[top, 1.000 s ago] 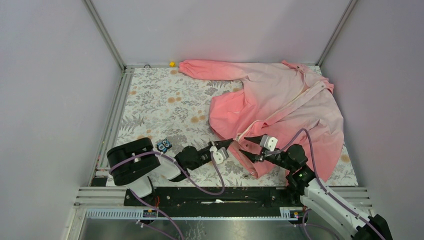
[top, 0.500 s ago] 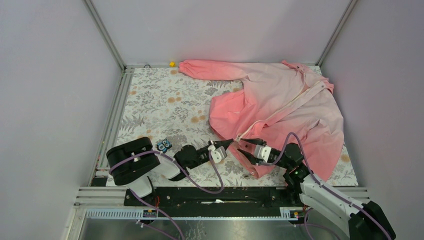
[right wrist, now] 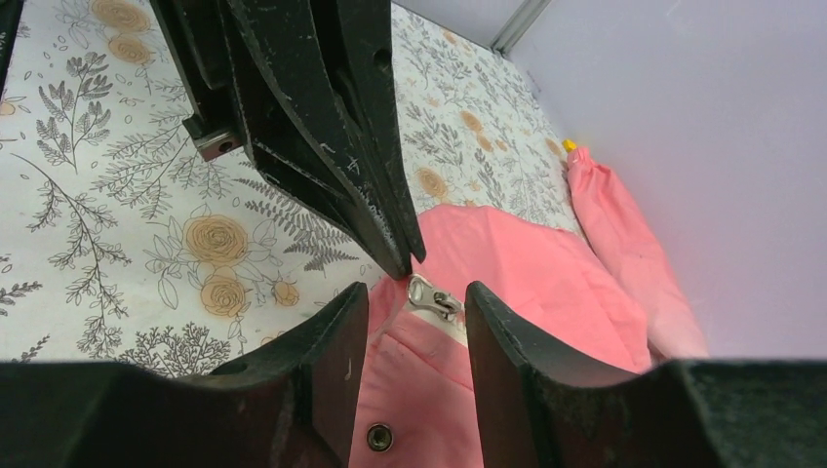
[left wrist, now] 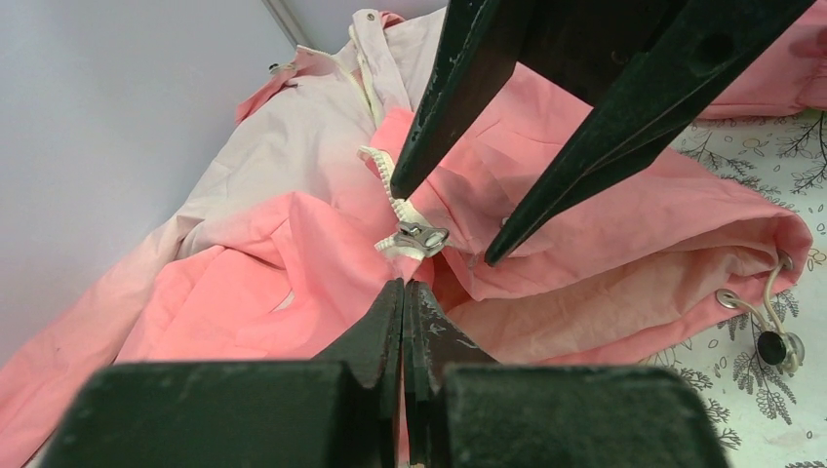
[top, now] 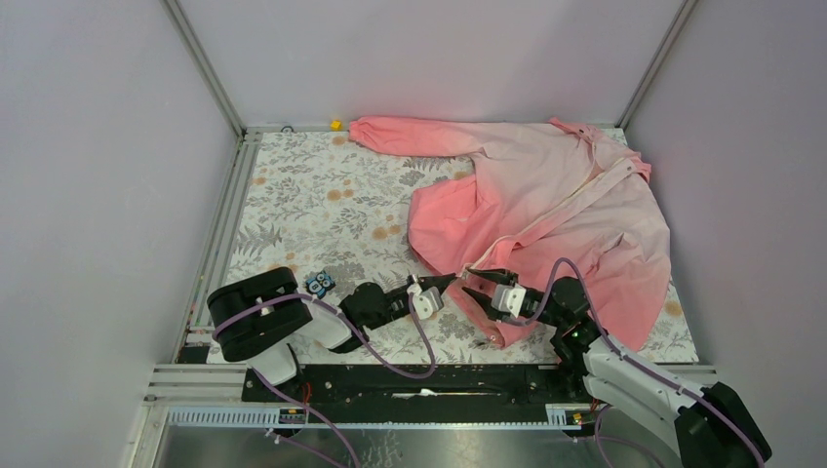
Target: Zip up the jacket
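Observation:
The pink jacket (top: 546, 195) lies spread on the right half of the table, its white zipper (top: 577, 200) open and running toward the collar. My left gripper (top: 451, 280) is shut on the jacket's bottom hem just below the metal zipper slider (left wrist: 422, 237); pink fabric shows between its fingers (left wrist: 403, 288). My right gripper (top: 471, 285) is open and low over the same spot. In the right wrist view its fingers straddle the slider (right wrist: 432, 298) without touching it, facing the left gripper's tip (right wrist: 408, 268).
A small blue owl-like figure (top: 320, 283) sits on the floral tablecloth just behind the left arm. A yellow piece (top: 336, 125) lies at the back edge by the sleeve cuff. A drawstring toggle (left wrist: 775, 343) hangs from the hem. Walls close in on three sides.
My right gripper has turned a little at the bottom of the zipper, its open fingers now around the slider. The left gripper has stayed shut on the hem.

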